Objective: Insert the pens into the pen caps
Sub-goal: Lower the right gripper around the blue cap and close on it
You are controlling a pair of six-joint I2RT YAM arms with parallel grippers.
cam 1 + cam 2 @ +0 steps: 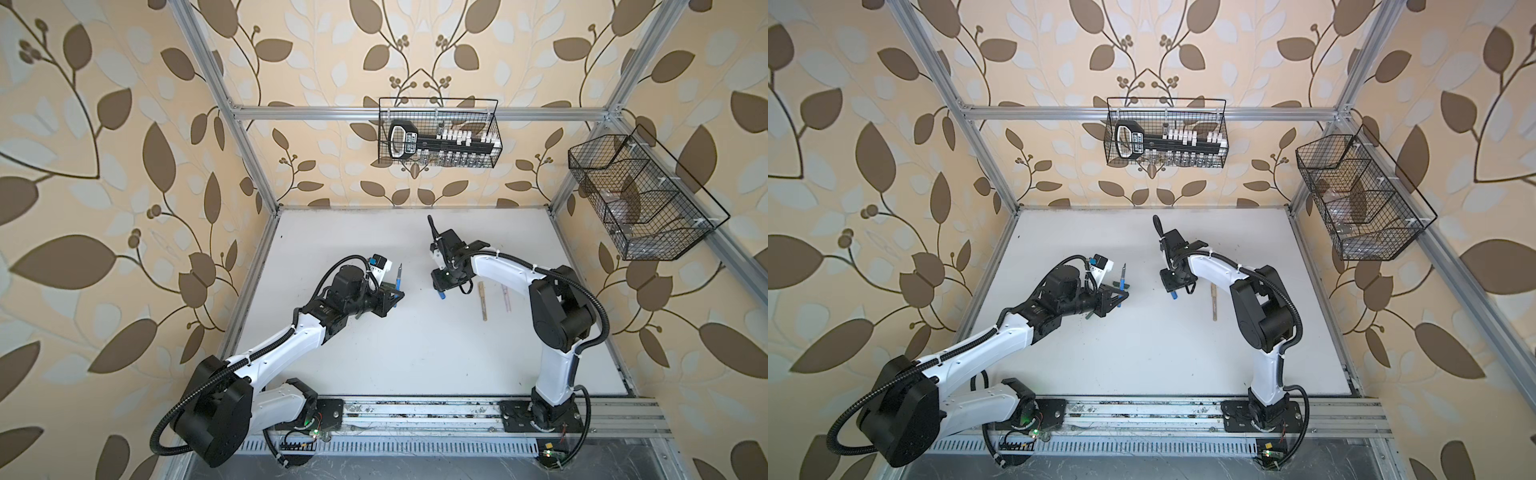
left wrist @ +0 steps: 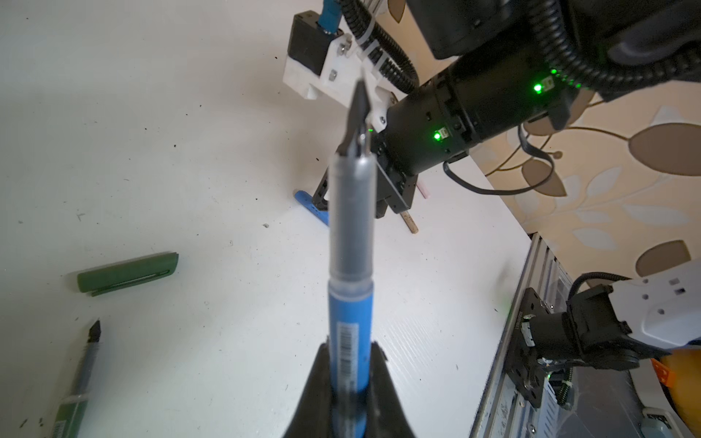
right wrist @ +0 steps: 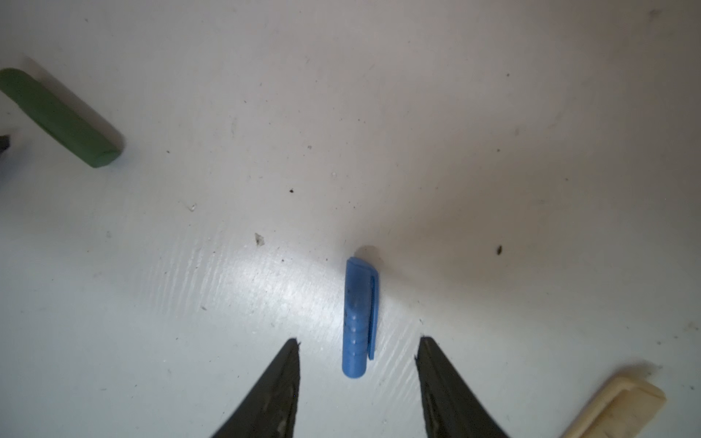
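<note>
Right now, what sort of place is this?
Probably a robot lab cell, not a home: an aluminium frame backed with leaf wallpaper, a left arm and right arm bolted to a rail, and a wire basket hanging from the frame.

Tabletop point(image 3: 493, 113): white semi-gloss board, finely ridged, dust-specked.
Blue pen cap point(image 3: 356, 322): matt plastic, faintly ribbed.
Green pen cap point(image 2: 129, 273): matt plastic, smooth.
Tan pen cap point(image 3: 622, 409): pale matt plastic.
Blue pen point(image 2: 351, 303): glossy plastic barrel, paper-like barcode label, translucent grey neck.
Frame rail point(image 1: 415, 113): bare brushed metal.
Wire basket point(image 1: 494, 124): black-coated metal mesh.
</note>
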